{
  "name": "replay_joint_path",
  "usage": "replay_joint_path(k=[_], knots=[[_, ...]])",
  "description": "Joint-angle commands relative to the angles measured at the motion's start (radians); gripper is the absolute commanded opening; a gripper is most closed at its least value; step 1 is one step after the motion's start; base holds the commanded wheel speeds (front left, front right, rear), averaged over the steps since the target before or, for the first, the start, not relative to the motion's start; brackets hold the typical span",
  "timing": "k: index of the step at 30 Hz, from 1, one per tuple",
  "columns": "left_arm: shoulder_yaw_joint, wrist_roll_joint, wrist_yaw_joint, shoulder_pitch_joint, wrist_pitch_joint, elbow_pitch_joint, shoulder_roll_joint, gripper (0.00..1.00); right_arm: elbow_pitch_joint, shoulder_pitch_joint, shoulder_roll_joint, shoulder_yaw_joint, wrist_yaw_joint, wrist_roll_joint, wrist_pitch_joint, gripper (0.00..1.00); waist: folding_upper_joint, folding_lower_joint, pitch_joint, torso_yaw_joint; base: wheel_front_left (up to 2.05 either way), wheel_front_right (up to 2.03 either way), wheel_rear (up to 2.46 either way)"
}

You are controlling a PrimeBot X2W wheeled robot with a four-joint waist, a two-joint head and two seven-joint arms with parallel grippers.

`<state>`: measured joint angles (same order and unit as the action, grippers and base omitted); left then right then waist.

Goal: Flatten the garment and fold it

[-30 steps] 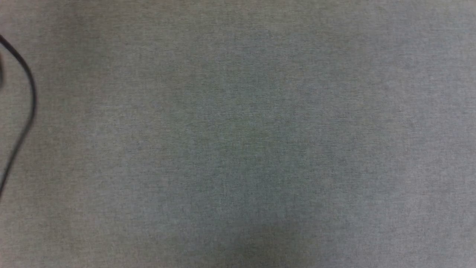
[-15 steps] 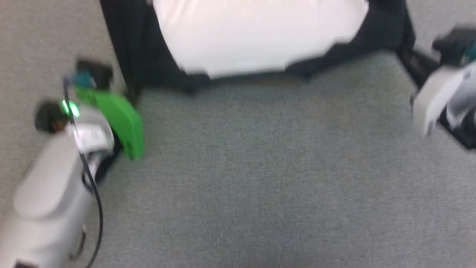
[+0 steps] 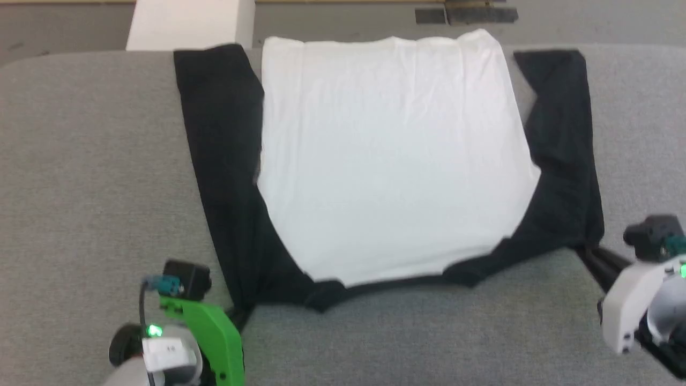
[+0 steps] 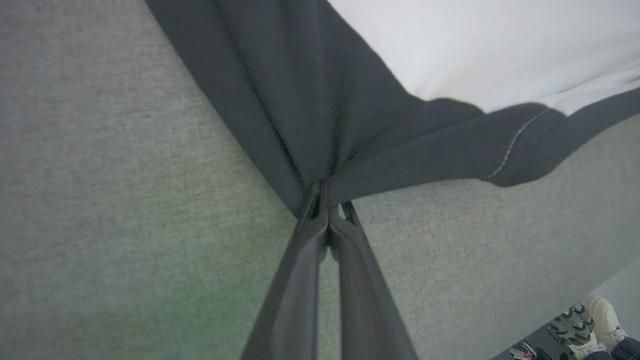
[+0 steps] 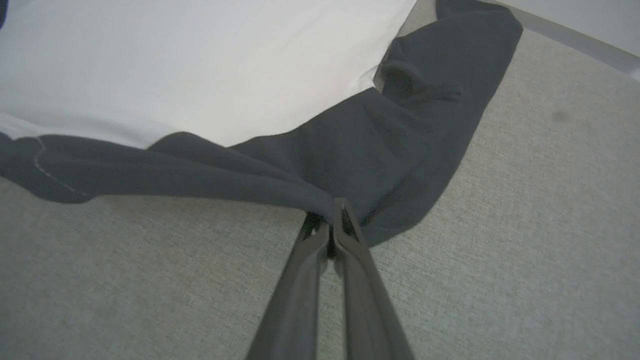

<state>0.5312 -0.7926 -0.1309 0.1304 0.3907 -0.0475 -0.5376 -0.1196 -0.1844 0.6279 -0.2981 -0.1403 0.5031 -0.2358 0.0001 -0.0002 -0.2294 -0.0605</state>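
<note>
The garment (image 3: 391, 161) lies spread flat on the grey table (image 3: 96, 161). Its white body is in the middle, a black sleeve runs down each side, and the black neckline faces me. My left gripper (image 3: 238, 316) is at the near left shoulder corner. The left wrist view shows that gripper (image 4: 327, 210) shut on a pinch of the black cloth (image 4: 310, 110). At the near right shoulder, my right gripper (image 3: 589, 251) holds the other corner. The right wrist view shows this gripper (image 5: 334, 215) shut on bunched black fabric (image 5: 400, 145).
A white block (image 3: 190, 24) stands beyond the table's far edge at the upper left, with floor and a dark patch (image 3: 466, 15) behind it. Bare grey tabletop stretches on both sides of the shirt and in front of it. Shoes (image 4: 590, 335) show on the floor below the table's edge.
The head camera has swung: a second ago it showed bare grey tabletop, then a blurred lower edge of the shirt, and now the whole shirt with both grippers at its near corners.
</note>
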Motion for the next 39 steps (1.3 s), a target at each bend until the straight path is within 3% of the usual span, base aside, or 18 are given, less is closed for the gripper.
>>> replay_joint_path(k=[1,9,16,17,18,19,27,34,39], knots=[[0.002,-0.01,-0.015,-0.041,0.015,-0.006,-0.025,0.0,0.027,0.047,-0.011,0.035,0.01,-0.009,-0.026,0.0,-0.0001,0.0002,0.029,0.018,0.0,0.0,0.0],[0.034,-0.028,-0.038,-0.131,0.039,-0.044,-0.027,0.0,0.156,0.272,-0.097,0.168,0.01,-0.041,-0.184,0.0,-0.0001,0.0002,0.046,0.026,0.0,0.0,0.0],[0.063,-0.064,-0.028,-0.171,0.064,-0.029,-0.007,0.0,0.166,0.367,-0.159,0.185,0.01,-0.069,-0.265,0.0,-0.0001,0.0002,0.053,0.024,0.0,0.0,0.0],[0.064,-0.063,-0.028,-0.172,0.058,-0.029,-0.002,0.33,0.161,0.37,-0.171,0.187,0.01,-0.074,-0.261,0.16,-0.0001,0.0002,0.053,0.023,0.0,0.0,0.0],[0.063,-0.064,-0.029,-0.174,0.049,-0.028,0.004,0.99,0.155,0.372,-0.182,0.19,0.01,-0.079,-0.254,0.81,-0.0001,0.0002,0.053,0.023,0.0,0.0,0.0],[0.064,-0.066,-0.028,-0.175,0.046,-0.026,0.01,1.0,0.148,0.374,-0.191,0.191,0.01,-0.079,-0.252,1.0,-0.0001,0.0002,0.054,0.024,0.0,0.0,0.0],[0.005,-0.117,-0.035,-0.201,-0.052,-0.075,0.065,1.0,0.19,0.43,-0.262,0.298,0.01,-0.1,-0.201,1.0,-0.0001,0.0002,0.083,0.028,0.0,0.0,0.0],[-0.116,-0.146,-0.033,-0.198,-0.162,-0.147,0.051,1.0,0.302,0.459,-0.369,0.431,0.01,-0.158,-0.115,1.0,-0.0001,0.0002,0.086,0.014,0.0,0.0,0.0],[-0.196,-0.079,-0.042,-0.125,-0.278,-0.119,0.031,1.0,0.34,0.413,-0.456,0.51,0.01,-0.195,-0.006,1.0,-0.0001,0.0002,0.067,0.001,0.0,0.0,0.0]])
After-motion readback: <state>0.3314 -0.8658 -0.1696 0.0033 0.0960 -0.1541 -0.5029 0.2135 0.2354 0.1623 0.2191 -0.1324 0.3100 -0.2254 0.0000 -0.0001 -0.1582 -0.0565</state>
